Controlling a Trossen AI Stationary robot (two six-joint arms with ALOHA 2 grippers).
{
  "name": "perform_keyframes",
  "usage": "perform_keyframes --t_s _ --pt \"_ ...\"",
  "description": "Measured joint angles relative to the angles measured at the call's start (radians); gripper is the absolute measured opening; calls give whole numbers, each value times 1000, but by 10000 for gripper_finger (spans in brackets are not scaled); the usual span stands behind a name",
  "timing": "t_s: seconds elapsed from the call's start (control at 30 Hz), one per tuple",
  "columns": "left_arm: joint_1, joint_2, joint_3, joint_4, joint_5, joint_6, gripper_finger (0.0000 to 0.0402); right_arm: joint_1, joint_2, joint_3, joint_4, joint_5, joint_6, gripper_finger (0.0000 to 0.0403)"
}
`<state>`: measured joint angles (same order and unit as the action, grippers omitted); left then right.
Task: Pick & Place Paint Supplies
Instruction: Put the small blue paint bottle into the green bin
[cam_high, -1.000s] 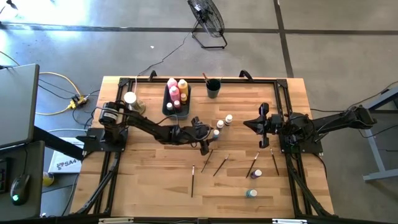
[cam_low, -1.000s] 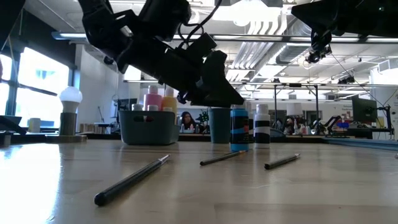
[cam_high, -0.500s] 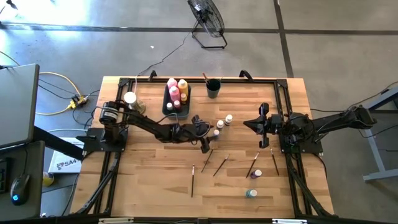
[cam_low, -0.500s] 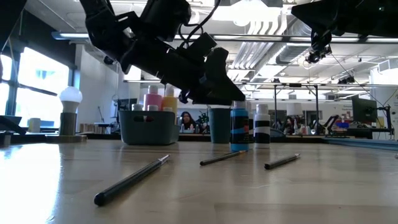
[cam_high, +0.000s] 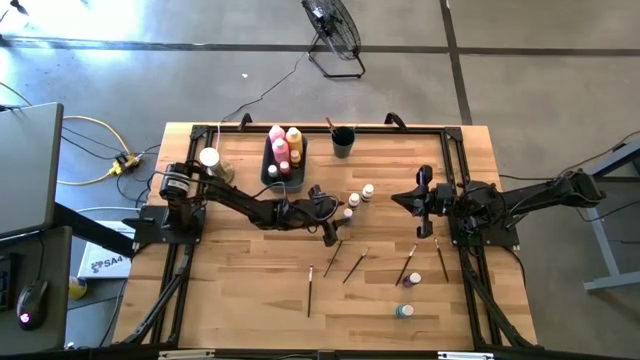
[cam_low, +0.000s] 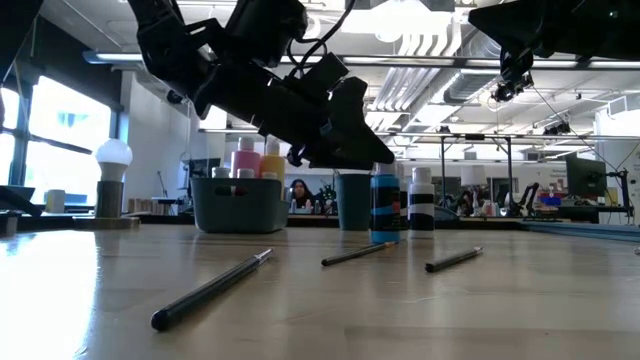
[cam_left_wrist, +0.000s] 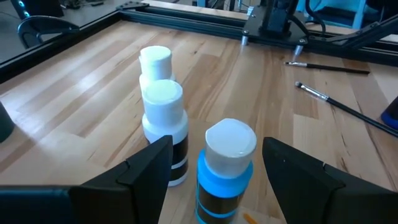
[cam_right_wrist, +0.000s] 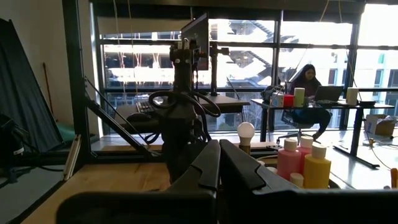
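I've got the left gripper (cam_left_wrist: 214, 165) out over the mid-table, fingers (cam_left_wrist: 146, 168) spread wide apart w/ the blue paint bottle (cam_left_wrist: 227, 168) standing between them, not clamped as far as I can see: there's a gap on each side of its white cap. In the high view the left gripper (cam_high: 330, 228) sits just beside the short row of small bottles (cam_high: 358, 196), arm stretched in from the left side. Just past the blue one, two white-bodied bottles (cam_left_wrist: 163, 124) stand upright, one behind the other, close together. From the low view the blue bottle (cam_low: 384, 208) and a white bottle w/ black label (cam_low: 421, 205) stand upright behind the left gripper's dark bulk (cam_low: 345, 125), which hangs above the table. Grey bin (cam_high: 283, 160) at the back holds the tall pink bottle (cam_high: 277, 135) and yellow bottle (cam_high: 294, 135) plus a few small ones; dark cup (cam_high: 343, 142) beside it w/ a brush handle sticking out. Loose paintbrushes (cam_high: 356, 264) lie flat on the wood nearer the front, a few spread apart, and two more small bottles, one purple (cam_high: 414, 279) and one teal (cam_high: 404, 310), lie toward the front right. Right gripper (cam_right_wrist: 219, 163) is parked over the table, inward of its own base on the right side, fingers pressed together, holding nothing. White knob on tan base (cam_high: 209, 158) stands at the back left. A person (cam_right_wrist: 306, 84) sits at a desk in the room beyond.
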<state>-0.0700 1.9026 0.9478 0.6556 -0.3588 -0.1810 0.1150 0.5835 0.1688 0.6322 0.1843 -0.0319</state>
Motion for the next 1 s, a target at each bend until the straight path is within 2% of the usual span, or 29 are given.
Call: perform_keyframes --t_s 0.37,1.0 --pt "0 0 0 0 -37 0 243 0 0 0 0 0 0 2" --pt "0 0 0 0 -36 0 243 0 0 0 0 0 -18 2"
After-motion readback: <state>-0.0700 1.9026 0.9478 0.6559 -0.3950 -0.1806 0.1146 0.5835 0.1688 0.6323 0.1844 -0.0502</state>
